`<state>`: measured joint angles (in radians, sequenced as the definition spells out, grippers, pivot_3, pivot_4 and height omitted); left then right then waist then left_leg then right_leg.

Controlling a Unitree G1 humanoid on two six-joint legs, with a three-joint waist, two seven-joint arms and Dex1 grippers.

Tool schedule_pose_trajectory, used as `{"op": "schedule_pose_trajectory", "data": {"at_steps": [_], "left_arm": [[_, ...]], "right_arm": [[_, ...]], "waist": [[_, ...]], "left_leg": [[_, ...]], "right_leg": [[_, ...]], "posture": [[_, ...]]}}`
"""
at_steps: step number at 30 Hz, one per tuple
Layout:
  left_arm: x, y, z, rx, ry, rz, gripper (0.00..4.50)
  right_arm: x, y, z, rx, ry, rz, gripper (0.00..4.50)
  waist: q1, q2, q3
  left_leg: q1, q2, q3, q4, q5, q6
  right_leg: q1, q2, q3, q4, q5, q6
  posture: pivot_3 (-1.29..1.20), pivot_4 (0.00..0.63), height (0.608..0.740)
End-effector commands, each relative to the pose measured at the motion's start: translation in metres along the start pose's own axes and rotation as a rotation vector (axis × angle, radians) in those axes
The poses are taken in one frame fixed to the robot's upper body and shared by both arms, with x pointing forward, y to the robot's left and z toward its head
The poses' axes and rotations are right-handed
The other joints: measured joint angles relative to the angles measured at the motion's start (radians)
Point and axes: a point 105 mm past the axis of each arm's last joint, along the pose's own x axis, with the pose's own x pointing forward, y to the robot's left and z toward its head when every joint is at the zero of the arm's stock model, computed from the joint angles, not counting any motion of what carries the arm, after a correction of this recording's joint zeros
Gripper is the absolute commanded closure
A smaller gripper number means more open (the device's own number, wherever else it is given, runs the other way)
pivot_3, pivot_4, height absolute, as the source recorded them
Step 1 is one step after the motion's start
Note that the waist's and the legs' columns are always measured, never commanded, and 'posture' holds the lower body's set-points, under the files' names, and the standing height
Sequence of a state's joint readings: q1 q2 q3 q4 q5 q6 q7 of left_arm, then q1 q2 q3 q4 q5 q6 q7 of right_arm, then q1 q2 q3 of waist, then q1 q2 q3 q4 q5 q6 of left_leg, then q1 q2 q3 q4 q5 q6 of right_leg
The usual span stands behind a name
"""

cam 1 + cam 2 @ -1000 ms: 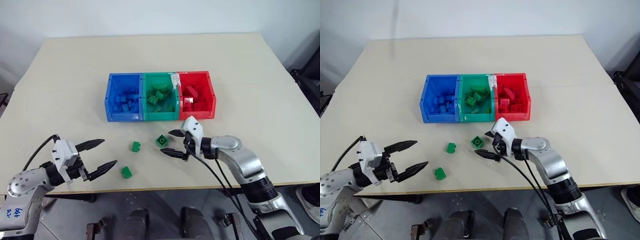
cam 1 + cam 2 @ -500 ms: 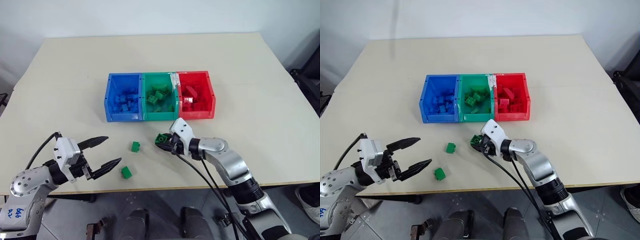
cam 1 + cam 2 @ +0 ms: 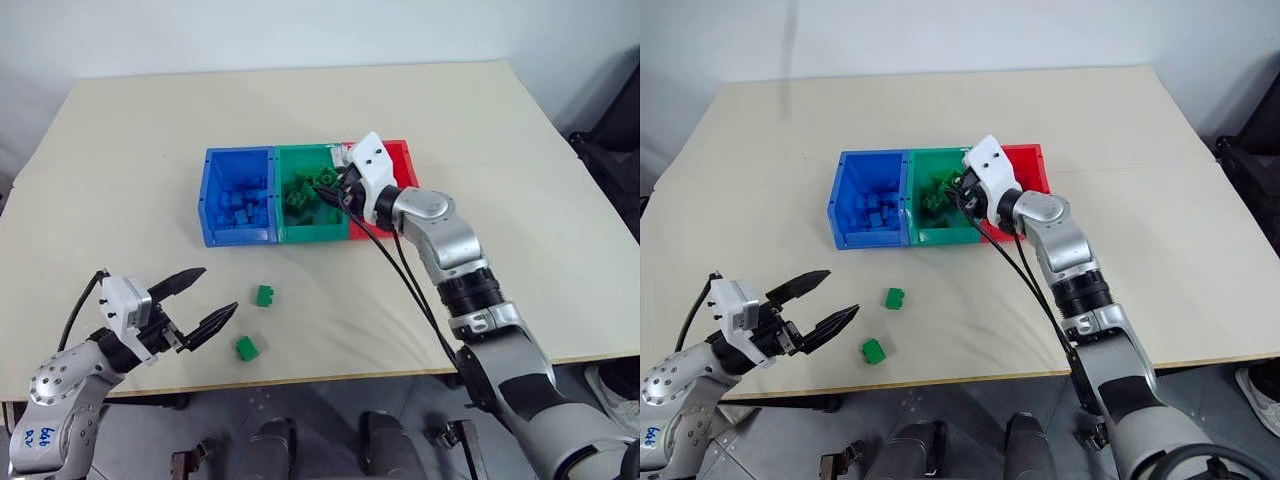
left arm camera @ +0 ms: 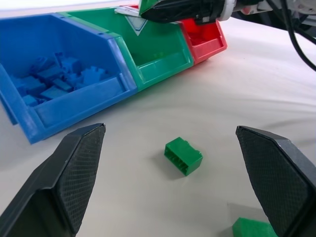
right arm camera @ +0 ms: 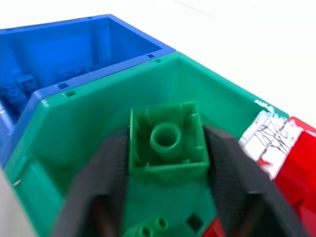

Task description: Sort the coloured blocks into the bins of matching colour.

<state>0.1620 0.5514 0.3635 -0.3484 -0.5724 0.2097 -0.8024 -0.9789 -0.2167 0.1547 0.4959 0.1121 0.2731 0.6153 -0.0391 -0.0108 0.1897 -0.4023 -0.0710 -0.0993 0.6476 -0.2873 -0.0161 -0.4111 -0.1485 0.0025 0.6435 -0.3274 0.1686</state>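
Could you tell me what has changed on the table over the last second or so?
The right hand closed on a green block near the bins, lifted it off the table and carried it over the green bin, where it holds it now. The left hand stayed open and in place; the two other green blocks did not move.

- Bins: three, joined in a row — one blue bin (image 3: 236, 196), one green bin (image 3: 311, 200), one red bin (image 3: 404, 166).
- Loose green blocks on the table (image 3: 500, 140): two — one (image 3: 264, 295), another (image 3: 246, 348).
- Green block (image 5: 167, 137) in a gripper: one.
- Blocks inside bins: too heaped to count.
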Motion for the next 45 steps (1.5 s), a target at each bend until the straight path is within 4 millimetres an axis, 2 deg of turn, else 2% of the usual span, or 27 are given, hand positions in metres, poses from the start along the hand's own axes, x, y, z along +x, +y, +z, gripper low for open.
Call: {"op": "schedule_pose_trajectory", "data": {"at_steps": [1, 3, 4, 6, 8, 14, 16, 22, 25, 32, 35, 39, 41, 42, 45], "left_arm": [[-0.001, -0.004, 0.008, 0.038, -0.024, -0.002, 0.00], [-0.003, -0.004, 0.008, 0.038, -0.021, 0.003, 0.00], [-0.004, -0.003, 0.007, 0.038, -0.019, 0.007, 0.00], [-0.010, -0.002, 0.007, 0.038, -0.014, 0.014, 0.00], [-0.018, 0.003, 0.005, 0.040, 0.005, 0.024, 0.00], [-0.041, 0.014, -0.006, 0.047, 0.105, 0.021, 0.00], [-0.051, 0.019, -0.011, 0.035, 0.153, 0.019, 0.00], [-0.073, 0.027, -0.018, 0.073, 0.239, -0.017, 0.00], [-0.073, 0.022, -0.020, 0.086, 0.286, -0.107, 0.00], [-0.036, -0.004, -0.017, 0.169, 0.310, -0.419, 0.00], [-0.006, -0.009, -0.013, 0.220, 0.289, -0.520, 0.00], [0.032, 0.002, -0.010, 0.213, 0.261, -0.468, 0.00], [0.053, 0.008, -0.008, 0.128, 0.252, -0.385, 0.00], [0.057, 0.009, -0.008, 0.102, 0.255, -0.367, 0.00], [0.066, -0.005, -0.004, 0.037, 0.245, -0.367, 0.00]], "right_arm": [[0.001, 0.001, 0.021, -0.040, -0.083, 0.032, 0.95], [-0.004, 0.008, 0.024, -0.051, -0.120, 0.095, 0.24], [-0.008, 0.011, 0.025, -0.067, -0.136, 0.126, 0.03], [-0.027, 0.022, 0.027, -0.095, -0.205, 0.244, 0.03], [-0.054, 0.031, 0.018, -0.163, -0.229, 0.354, 0.03], [-0.130, 0.046, 0.002, -0.111, -0.338, 0.590, 0.03], [-0.151, 0.045, -0.013, -0.100, -0.294, 0.629, 0.03], [-0.181, 0.034, -0.039, 0.019, -0.154, 0.615, 0.03], [-0.193, 0.025, -0.055, -0.007, -0.095, 0.574, 0.03], [-0.200, 0.025, -0.057, -0.036, -0.088, 0.556, 0.03], [-0.203, 0.029, -0.053, -0.033, -0.084, 0.571, 0.03], [-0.207, 0.033, -0.050, -0.040, -0.080, 0.540, 0.03], [-0.210, 0.036, -0.048, -0.038, -0.085, 0.510, 0.03], [-0.211, 0.037, -0.047, -0.036, -0.086, 0.502, 0.03], [-0.215, 0.042, -0.048, -0.033, -0.082, 0.486, 0.03]], "waist": [[0.000, 0.000, 0.000], [-0.001, 0.000, 0.000], [-0.001, 0.000, 0.000], [0.002, 0.000, 0.000], [0.009, 0.000, 0.000], [0.012, 0.000, 0.000], [0.011, 0.000, 0.000], [0.013, 0.000, 0.000], [0.016, 0.000, 0.000], [0.028, 0.000, 0.000], [0.037, 0.000, 0.000], [0.040, 0.000, 0.000], [0.039, 0.000, 0.000], [0.038, 0.000, 0.000], [0.029, 0.000, 0.000]], "left_leg": [[0.000, 0.000, 0.000, 0.000, 0.000, 0.000], [0.000, 0.000, 0.000, 0.000, 0.000, 0.000], [0.000, 0.001, 0.000, 0.000, 0.000, 0.000], [0.000, 0.002, 0.000, 0.000, 0.000, 0.000], [0.000, 0.003, 0.000, 0.000, 0.000, 0.001], [0.000, 0.002, 0.000, 0.001, -0.001, 0.002], [0.000, 0.004, 0.001, 0.001, -0.001, 0.002], [0.000, 0.005, 0.003, 0.001, -0.001, 0.001], [0.000, 0.005, 0.003, 0.001, -0.001, 0.001], [0.000, 0.005, 0.003, 0.002, -0.001, 0.001], [0.000, 0.005, 0.003, 0.002, -0.001, 0.001], [0.000, 0.004, 0.002, 0.004, -0.001, 0.001], [0.000, 0.002, 0.002, 0.003, -0.001, 0.001], [0.000, 0.001, 0.002, 0.003, -0.001, 0.001], [0.000, 0.000, 0.003, 0.003, -0.001, 0.001]], "right_leg": [[0.000, 0.000, 0.000, 0.000, 0.000, 0.000], [0.000, 0.000, 0.000, 0.000, 0.000, 0.000], [0.000, 0.000, 0.000, 0.000, 0.000, 0.000], [0.000, 0.000, 0.000, 0.000, 0.000, 0.000], [0.000, 0.000, 0.000, 0.000, 0.000, 0.000], [0.003, 0.000, 0.000, -0.004, 0.000, 0.000], [0.003, 0.001, 0.000, -0.007, 0.000, 0.000], [0.003, 0.001, 0.000, -0.009, 0.000, 0.000], [0.004, 0.000, 0.000, -0.011, 0.000, 0.000], [0.004, 0.000, -0.001, -0.012, 0.000, 0.001], [0.004, 0.000, -0.001, -0.012, 0.000, 0.001], [0.004, 0.000, -0.001, -0.007, 0.001, 0.001], [0.004, 0.000, -0.001, -0.005, 0.001, 0.001], [0.004, 0.000, -0.001, -0.004, 0.001, 0.001], [0.002, 0.000, -0.001, -0.001, 0.001, 0.001]], "posture": [[0.00, 0.150, 0.740], [0.00, 0.150, 0.740], [0.00, 0.150, 0.740], [0.00, 0.150, 0.740], [0.00, 0.150, 0.740], [0.00, 0.150, 0.740], [0.00, 0.150, 0.740], [0.00, 0.150, 0.740], [0.00, 0.150, 0.740], [0.00, 0.150, 0.740], [0.00, 0.150, 0.740], [0.00, 0.150, 0.740], [0.00, 0.150, 0.740], [0.00, 0.150, 0.740], [0.00, 0.150, 0.740]]}}
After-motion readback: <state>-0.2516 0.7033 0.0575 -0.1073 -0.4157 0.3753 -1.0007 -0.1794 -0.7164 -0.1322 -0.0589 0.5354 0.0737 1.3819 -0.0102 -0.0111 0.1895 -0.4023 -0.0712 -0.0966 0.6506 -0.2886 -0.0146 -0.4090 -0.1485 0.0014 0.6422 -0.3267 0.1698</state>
